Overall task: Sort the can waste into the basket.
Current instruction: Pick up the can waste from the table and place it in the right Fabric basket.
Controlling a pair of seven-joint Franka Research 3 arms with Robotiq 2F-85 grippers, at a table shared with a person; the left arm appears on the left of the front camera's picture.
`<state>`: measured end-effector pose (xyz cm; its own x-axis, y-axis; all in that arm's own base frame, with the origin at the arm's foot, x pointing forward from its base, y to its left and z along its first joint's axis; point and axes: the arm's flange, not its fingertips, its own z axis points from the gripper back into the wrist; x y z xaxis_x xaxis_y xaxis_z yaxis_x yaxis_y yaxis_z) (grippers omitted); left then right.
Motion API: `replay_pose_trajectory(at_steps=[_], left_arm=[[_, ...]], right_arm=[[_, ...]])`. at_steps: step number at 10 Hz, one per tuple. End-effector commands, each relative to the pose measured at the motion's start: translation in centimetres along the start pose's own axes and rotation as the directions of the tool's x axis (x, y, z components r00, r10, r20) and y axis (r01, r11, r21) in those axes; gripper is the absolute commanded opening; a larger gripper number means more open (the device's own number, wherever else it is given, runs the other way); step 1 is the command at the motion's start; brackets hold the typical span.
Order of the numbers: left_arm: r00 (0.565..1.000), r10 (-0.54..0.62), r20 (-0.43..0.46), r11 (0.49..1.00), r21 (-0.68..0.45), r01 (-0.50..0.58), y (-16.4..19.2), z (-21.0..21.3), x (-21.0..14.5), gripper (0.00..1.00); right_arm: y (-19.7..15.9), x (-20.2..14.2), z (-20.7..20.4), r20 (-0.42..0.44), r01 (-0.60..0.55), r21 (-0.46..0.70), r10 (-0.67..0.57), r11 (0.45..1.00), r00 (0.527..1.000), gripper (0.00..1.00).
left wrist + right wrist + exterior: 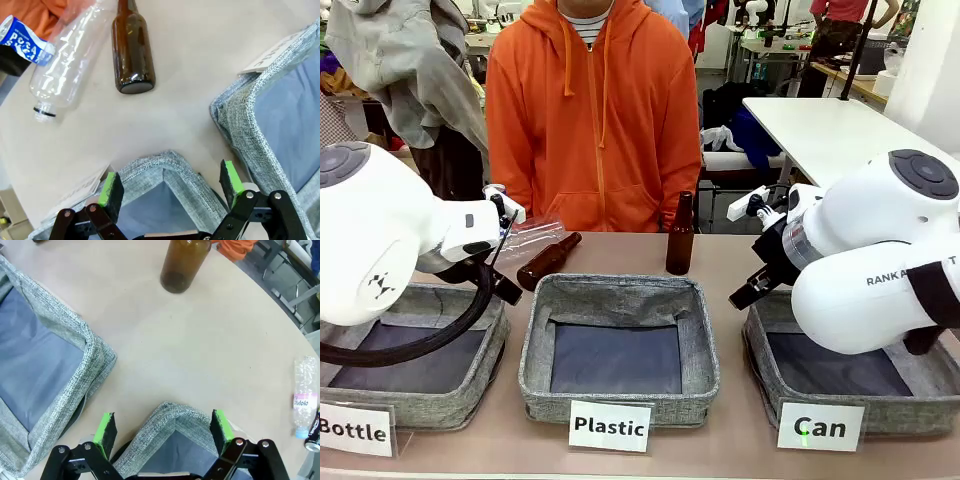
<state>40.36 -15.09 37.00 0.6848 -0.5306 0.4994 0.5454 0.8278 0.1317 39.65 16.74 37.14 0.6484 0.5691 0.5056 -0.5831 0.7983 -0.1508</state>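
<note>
**A:** Nearest first. The right pincer (162,430) hangs spread wide with its green pads bare and nothing held. It is directly over a corner of the grey woven-fabric rectangular basket signed "Can" (172,416).

**B:** And the left pincer (171,185)?

**A:** Same posture: jaws apart and empty, above a corner of the matching grey fabric basket signed "Bottle" (160,162). Both baskets have soft, nubbly walls (they'd give if bumped).

**B:** Where's the can waste?

**A:** Split. The small dark metal can with a silver top (314,432) sits at the right edge of the right wrist view. It is just beside a small clear plastic bottle with a pink label (305,390), off to the side of that pincer. The frame crops it, so I can't tell whether it is upright or lying.

**B:** The other one?

**A:** The blue and white metal can lettered "SWEAT" (22,39) is well across the pale counter (200,75) from the left pincer. It lies beyond a crinkly clear plastic bottle (65,62) and a glossy brown glass bottle lying on its side (132,50). Its long axis slants diagonally in that view.

**B:** So who goes?

**A:** My read is that the right arm is nearer the dark can and hovers at the right basket. The blue can is on the left arm's side, well apart from that basket. Both are smooth, thin cylinders, so a grip across the width should suit. Farthest back, a person in an orange hoodie (595,110) stands behind an upright brown glass bottle (680,235).
</note>
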Motion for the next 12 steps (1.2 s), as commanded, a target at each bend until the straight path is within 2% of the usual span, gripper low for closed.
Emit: replay_pose_trajectory(at_steps=[1, 12], left_arm=[[1.000, 0.000, 0.000, 1.000, 0.000, 0.000, 0.00, 0.00, 0.00, 1.00], [1.000, 0.000, 0.000, 1.000, 0.000, 0.000, 0.00, 0.00, 0.00, 1.00]], right_arm=[[0.00, 0.00, 0.00, 0.000, 0.000, 0.000, 0.000, 1.000, 1.000, 1.00], [0.00, 0.00, 0.00, 0.000, 0.000, 0.000, 0.000, 1.000, 1.000, 1.00]])
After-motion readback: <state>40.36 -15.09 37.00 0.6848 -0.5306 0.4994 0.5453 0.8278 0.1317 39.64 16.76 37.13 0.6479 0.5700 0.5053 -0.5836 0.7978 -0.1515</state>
